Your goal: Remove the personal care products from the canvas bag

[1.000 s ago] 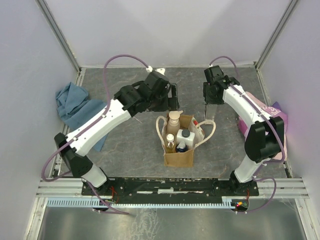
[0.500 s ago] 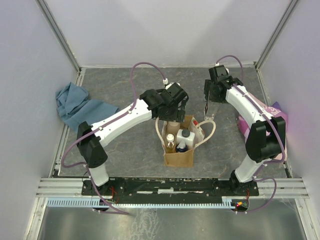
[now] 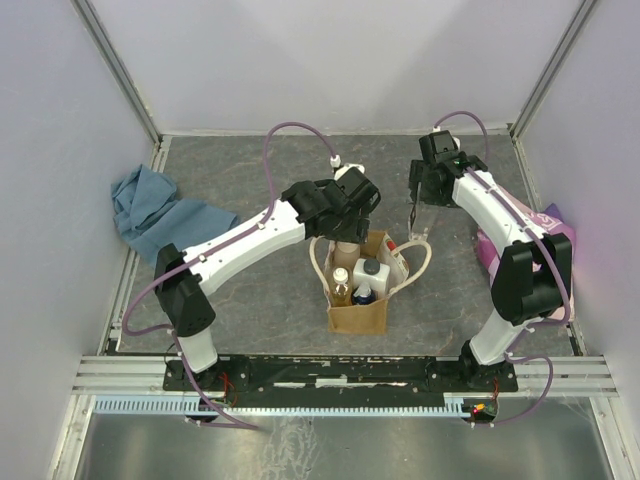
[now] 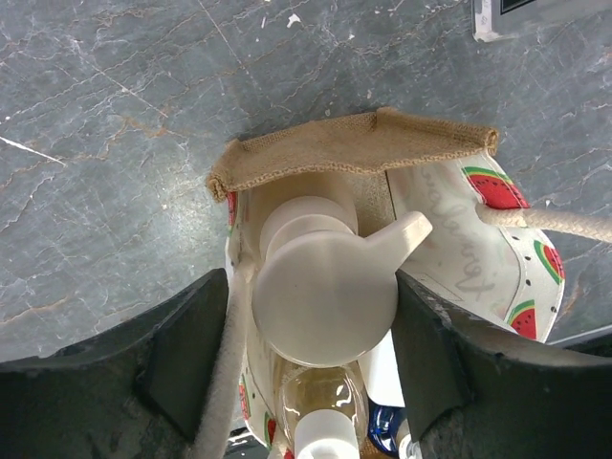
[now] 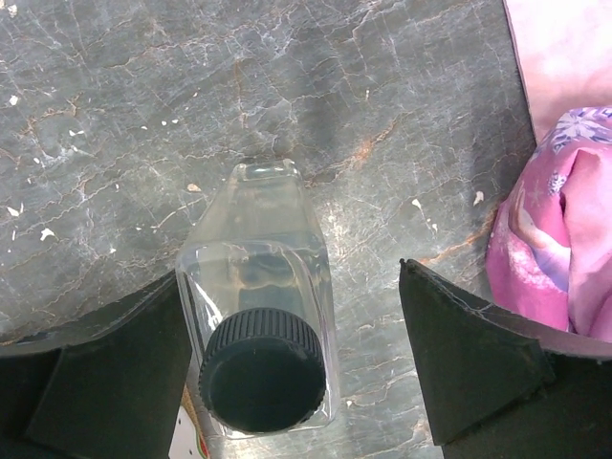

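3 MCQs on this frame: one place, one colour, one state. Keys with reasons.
1. Where is the clear bottle with the black cap? A in the canvas bag; B on the table under the right gripper; C on the blue cloth.
2. Colour of the pump head between the fingers of the left gripper? A cream; B red; C black.
3. The right gripper is: A shut on the bottle; B shut on a bag handle; C open.
1 B: it stands on bare table in the right wrist view. 2 A: the pump is cream. 3 C: the right finger stands apart from the bottle.
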Tool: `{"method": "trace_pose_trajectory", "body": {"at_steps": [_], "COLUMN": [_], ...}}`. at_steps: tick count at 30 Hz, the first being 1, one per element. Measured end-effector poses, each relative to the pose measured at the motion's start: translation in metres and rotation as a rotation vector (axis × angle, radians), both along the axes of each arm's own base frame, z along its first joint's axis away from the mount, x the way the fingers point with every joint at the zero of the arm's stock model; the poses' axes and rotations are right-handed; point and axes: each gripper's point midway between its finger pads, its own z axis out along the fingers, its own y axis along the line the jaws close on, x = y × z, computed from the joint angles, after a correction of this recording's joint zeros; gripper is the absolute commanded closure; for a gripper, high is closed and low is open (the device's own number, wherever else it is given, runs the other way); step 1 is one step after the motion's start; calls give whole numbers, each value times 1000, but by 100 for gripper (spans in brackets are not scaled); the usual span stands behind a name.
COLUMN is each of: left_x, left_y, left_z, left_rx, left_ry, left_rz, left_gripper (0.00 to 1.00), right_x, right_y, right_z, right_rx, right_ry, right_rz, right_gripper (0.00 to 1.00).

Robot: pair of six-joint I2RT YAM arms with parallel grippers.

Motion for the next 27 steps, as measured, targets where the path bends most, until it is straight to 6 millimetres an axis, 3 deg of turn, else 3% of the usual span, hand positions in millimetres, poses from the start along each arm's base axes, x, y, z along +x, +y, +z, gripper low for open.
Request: {"method": "trace_pose_trajectory", "body": {"at_steps": [12,21,27], "left_x": [-4,0,9], "left_y": [-8,-8,-14], "left_z": [1,10,48], "left_rx": [15,55,29], "left_ry": [-11,-26,-84], "left_rz": [-46,-57,-61], "left_gripper": [80,80,79], "right_x": [-3,-4,-6], "right_y": [-8,-10,-13], "right_z": [10,12,12], "right_rx": [-6,-6,-6], "right_ry": [-18,-21,-20], "right_rz": [-22,-26,-31], "right_gripper": [10,10,10]}}
